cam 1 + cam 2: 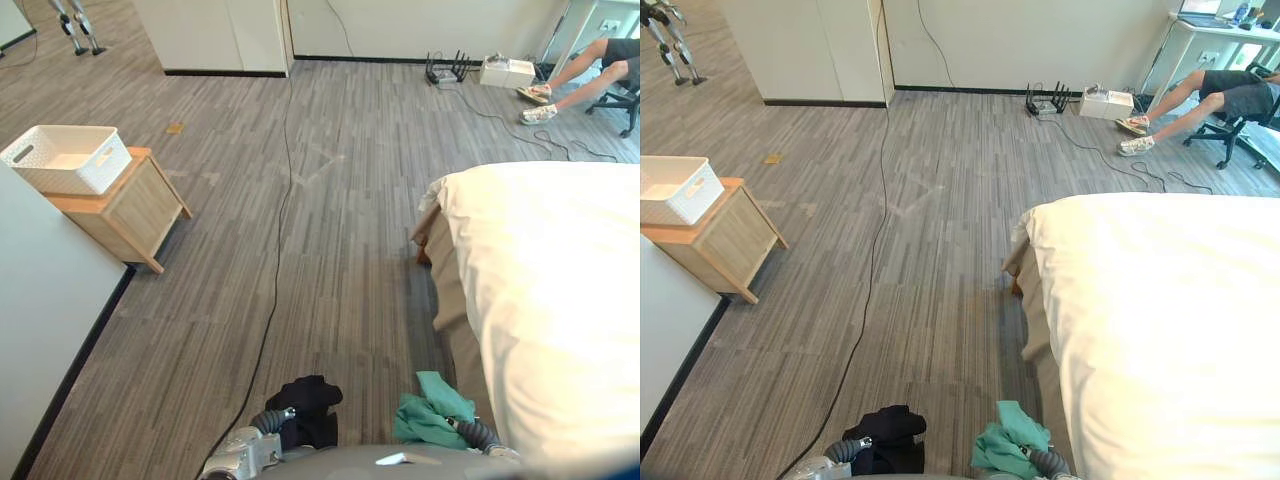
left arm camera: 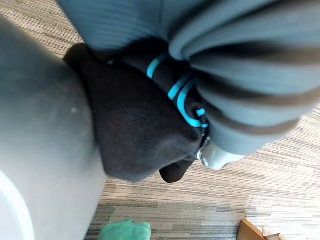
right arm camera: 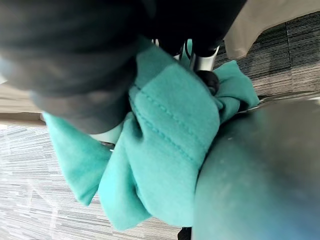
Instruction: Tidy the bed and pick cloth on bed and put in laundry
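Carrying stage, I judge: left robot hand (image 2: pixel 220 152) grasps the black cloth (image 1: pixel 308 400); right robot hand (image 3: pixel 202 62) grasps the teal cloth (image 1: pixel 430 412); next calls for walking to the white basket (image 1: pixel 92 170), well apart leftward.

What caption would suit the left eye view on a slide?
Robot carries black cloth and green cloth beside the bed, white basket ahead left.

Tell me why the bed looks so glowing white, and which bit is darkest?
Left eye view: strong light falls on the white bed, so its top glares and folds barely show; a shadow lies on the floor along its side. Left wrist view: the black cloth is darkest. Right wrist view: the green cloth is well lit, its stitching plain.
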